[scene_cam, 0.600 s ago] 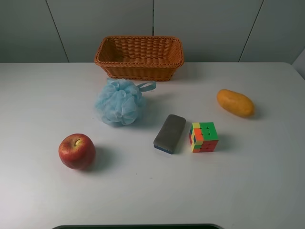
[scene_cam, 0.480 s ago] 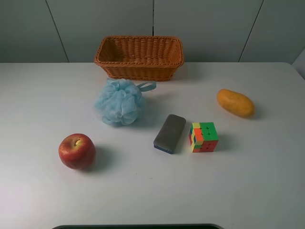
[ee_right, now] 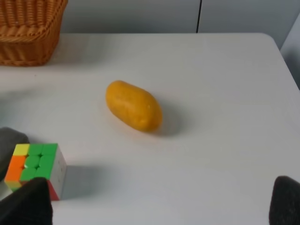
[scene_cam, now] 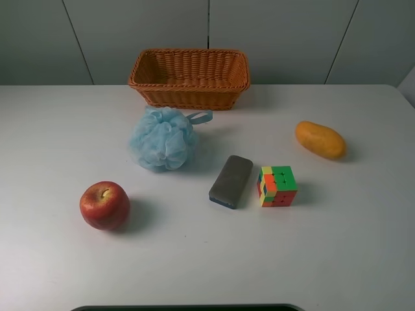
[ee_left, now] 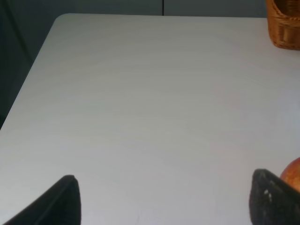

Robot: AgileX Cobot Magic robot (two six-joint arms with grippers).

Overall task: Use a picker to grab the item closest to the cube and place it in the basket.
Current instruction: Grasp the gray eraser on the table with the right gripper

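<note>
The item, a grey-topped eraser block with a blue base [scene_cam: 231, 181], lies on the white table just left of the multicoloured cube [scene_cam: 277, 186]. The orange-brown wicker basket [scene_cam: 188, 96] stands at the back centre. Neither arm shows in the exterior high view. In the left wrist view my left gripper [ee_left: 171, 201] is open and empty over bare table, with the basket's corner [ee_left: 283, 26] at the picture's edge. In the right wrist view my right gripper [ee_right: 157, 204] is open and empty, high above the table. A sliver of the item [ee_right: 10, 140] shows beside the cube.
A fluffy light-blue bath pouf [scene_cam: 162, 138] lies between the basket and the item. A red apple [scene_cam: 104, 205] sits at the front left and shows partly in the left wrist view [ee_left: 293, 173]. A yellow-orange mango [scene_cam: 320, 139] lies at the right, also in the right wrist view [ee_right: 133, 105].
</note>
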